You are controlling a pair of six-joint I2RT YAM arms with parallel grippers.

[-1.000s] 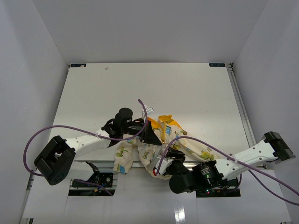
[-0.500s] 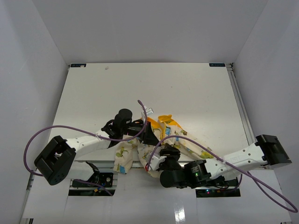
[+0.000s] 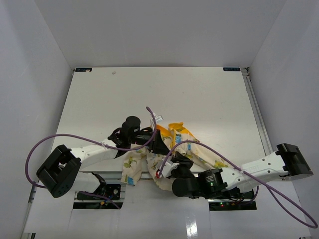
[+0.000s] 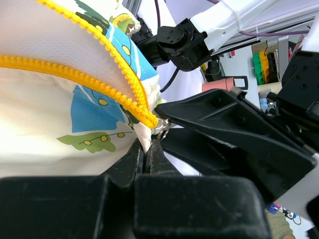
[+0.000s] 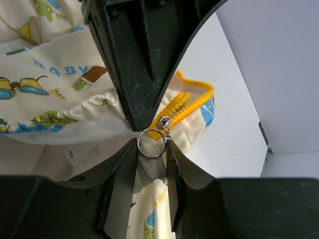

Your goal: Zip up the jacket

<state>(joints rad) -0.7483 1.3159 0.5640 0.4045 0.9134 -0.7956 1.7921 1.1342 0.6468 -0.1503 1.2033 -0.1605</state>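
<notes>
The jacket, cream with cartoon prints and a yellow lining, lies bunched at the table's near edge. My left gripper is shut on the jacket's bottom corner, right under the end of the yellow zipper; in the left wrist view the fabric is pinched between its fingertips. My right gripper faces it from the near side. In the right wrist view its fingers close on both sides of the silver pull ring of the zipper slider, with the gripper just under the left gripper's black finger.
Purple cables loop from both arms, one crossing over the jacket. The white table is walled on three sides, with a metal rail along its right edge. The jacket hangs partly over the near edge.
The right arm has swung left and drawn its gripper in toward the jacket's bottom corner, up to the pull ring. The left arm and the jacket have hardly moved.
</notes>
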